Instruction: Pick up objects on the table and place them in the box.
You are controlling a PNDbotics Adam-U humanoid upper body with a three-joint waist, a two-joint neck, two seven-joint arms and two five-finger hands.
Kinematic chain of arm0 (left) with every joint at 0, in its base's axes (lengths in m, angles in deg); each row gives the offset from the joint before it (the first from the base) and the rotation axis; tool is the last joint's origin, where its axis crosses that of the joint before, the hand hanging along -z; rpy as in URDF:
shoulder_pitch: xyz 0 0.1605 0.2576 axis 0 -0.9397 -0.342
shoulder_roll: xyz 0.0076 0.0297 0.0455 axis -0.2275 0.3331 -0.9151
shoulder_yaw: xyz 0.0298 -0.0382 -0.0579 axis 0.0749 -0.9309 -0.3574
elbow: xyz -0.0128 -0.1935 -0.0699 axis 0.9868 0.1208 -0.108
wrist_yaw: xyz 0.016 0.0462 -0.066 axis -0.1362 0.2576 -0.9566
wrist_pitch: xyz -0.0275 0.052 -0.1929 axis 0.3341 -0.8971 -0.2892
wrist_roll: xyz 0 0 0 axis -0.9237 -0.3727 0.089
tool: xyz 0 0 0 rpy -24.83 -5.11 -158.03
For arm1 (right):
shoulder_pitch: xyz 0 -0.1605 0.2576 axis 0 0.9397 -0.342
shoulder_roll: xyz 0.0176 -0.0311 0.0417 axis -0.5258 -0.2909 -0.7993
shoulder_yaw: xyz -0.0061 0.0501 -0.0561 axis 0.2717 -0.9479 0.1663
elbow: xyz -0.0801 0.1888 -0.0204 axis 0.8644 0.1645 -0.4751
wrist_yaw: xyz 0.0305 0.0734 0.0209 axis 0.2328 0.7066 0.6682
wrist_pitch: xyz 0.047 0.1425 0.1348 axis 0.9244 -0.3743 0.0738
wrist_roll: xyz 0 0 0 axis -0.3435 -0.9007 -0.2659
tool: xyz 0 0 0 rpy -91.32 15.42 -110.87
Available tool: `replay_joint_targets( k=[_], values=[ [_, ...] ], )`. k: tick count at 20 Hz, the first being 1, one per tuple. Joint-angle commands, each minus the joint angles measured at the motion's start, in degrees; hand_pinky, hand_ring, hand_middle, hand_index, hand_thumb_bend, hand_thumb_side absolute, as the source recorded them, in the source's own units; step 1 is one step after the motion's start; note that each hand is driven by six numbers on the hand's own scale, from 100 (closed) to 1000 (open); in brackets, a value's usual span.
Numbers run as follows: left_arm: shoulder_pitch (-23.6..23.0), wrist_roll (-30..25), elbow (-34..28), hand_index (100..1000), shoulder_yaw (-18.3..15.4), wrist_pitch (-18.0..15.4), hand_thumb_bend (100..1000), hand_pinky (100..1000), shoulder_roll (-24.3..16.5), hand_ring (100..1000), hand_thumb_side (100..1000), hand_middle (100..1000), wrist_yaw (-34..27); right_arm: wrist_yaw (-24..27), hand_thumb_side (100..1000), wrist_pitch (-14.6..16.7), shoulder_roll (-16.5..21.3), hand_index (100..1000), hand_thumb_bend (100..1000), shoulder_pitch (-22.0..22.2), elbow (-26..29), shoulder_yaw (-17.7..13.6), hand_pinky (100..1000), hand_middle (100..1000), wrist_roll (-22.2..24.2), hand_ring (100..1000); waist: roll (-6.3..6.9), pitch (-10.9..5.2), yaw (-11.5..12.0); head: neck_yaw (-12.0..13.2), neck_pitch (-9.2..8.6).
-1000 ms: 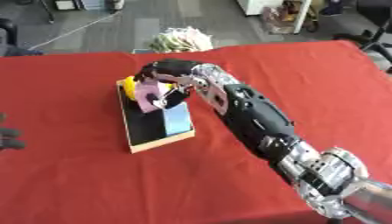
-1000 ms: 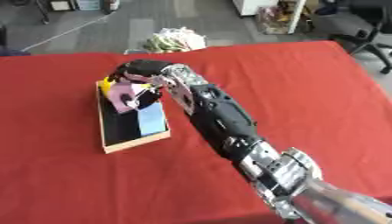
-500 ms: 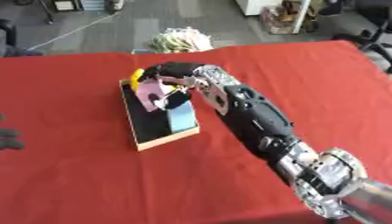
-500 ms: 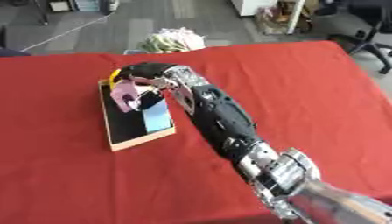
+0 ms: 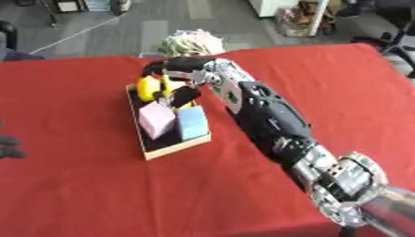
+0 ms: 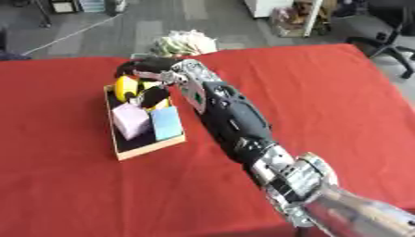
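The box (image 5: 174, 147) sat on the red surface (image 5: 97, 194), left of centre, and it held a pink block (image 5: 156, 119), a light blue block (image 5: 193, 122) just beside it, and a yellow object (image 5: 148, 88) at the far end. Your right robot hand (image 5: 180, 76) hung over that far end, its fingers curled and empty, the thumb dipping toward the blocks. Your left robot hand (image 5: 8, 141) showed only as dark fingers at the left edge, and you couldn't tell its state. A pale crumpled bundle (image 5: 191, 42) lay past the surface's far edge.
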Motion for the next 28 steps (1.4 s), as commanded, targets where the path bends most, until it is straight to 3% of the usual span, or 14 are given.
replay_joint_targets(
  k=[1,5,7,8,10,13,15,16,17,20,23,28],
  values=[
    [0.2,0.0,-0.6,872,-0.5,-0.3,100,801,-0.7,605,731,612,-0.3,0.7,507,0.2,1.4,979,100,-1.5,1.7,-0.3,947,984,0.9,957,-0.23,-1.83,-0.1,0.0,0.32],
    [0.0,0.0,-0.5,872,-0.5,-0.3,100,801,-0.7,606,732,612,-0.4,3.5,431,0.3,1.8,971,100,-1.4,2.9,-0.9,923,962,0.6,933,-0.37,-2.14,-0.4,0.2,0.46],
    [-0.1,0.1,-0.4,871,-0.6,-0.3,100,801,-0.7,606,732,612,-0.4,8.2,274,0.9,2.4,961,100,-1.3,5.2,-1.3,890,930,-0.5,903,-0.46,-2.36,-0.7,0.5,0.65],
    [-0.2,0.2,-0.3,871,-0.6,-0.3,100,801,-0.8,607,733,612,-0.3,11.5,125,1.1,3.0,951,100,-1.1,7.1,-1.4,854,900,-1.2,873,-0.56,-2.43,-1.1,0.9,0.69],
    [-0.5,0.5,-0.1,871,-0.8,-0.3,100,801,-0.9,608,735,614,-0.2,19.6,111,0.8,4.7,938,100,0.3,12.1,-1.4,814,865,-2.8,837,-0.75,-2.67,-2.0,2.2,0.72],
    [-0.9,1.2,0.2,870,-1.1,-0.3,100,800,-0.9,609,735,615,-0.2,31.8,204,-2.3,8.1,914,100,5.1,20.8,-1.6,739,806,-5.1,767,-1.14,-2.89,-3.2,4.5,0.72],
    [-1.0,1.8,0.4,869,-1.2,-0.4,100,799,-1.0,609,734,615,-0.2,39.4,342,-5.6,9.8,894,100,9.7,26.1,-2.3,596,759,-6.6,678,-1.43,-2.89,-4.0,5.9,0.73],
    [-1.1,2.0,0.5,868,-1.3,-0.5,100,799,-0.9,609,735,615,-0.2,42.5,371,-7.2,10.4,876,100,12.0,28.2,-2.6,492,734,-7.2,614,-1.57,-2.83,-4.3,6.7,0.73],
    [-1.2,2.3,0.6,868,-1.5,-0.5,100,798,-0.9,609,735,616,-0.1,45.6,396,-8.7,10.7,859,100,14.9,30.3,-3.1,449,708,-7.9,583,-1.7,-2.72,-4.7,7.8,0.73],
    [-1.6,3.3,1.0,867,-1.8,-0.7,100,797,-0.8,610,741,616,0.0,53.3,447,-11.7,10.4,827,100,23.7,35.6,-4.5,443,634,-9.8,550,-1.95,-2.37,-5.6,11.1,0.73],
    [-1.9,4.5,1.3,866,-2.1,-1.0,100,796,-0.6,610,744,616,0.1,59.6,489,-13.8,8.4,825,100,31.8,40.1,-5.9,456,616,-12.3,545,-2.05,-1.81,-6.5,14.0,0.73],
    [-2.2,6.1,2.0,866,-2.0,-2.3,100,797,0.3,611,762,617,-0.1,62.9,529,-15.2,5.0,851,100,40.7,45.3,-6.8,531,654,-11.5,597,-2.06,-0.68,-7.8,16.6,0.73]
  ],
)
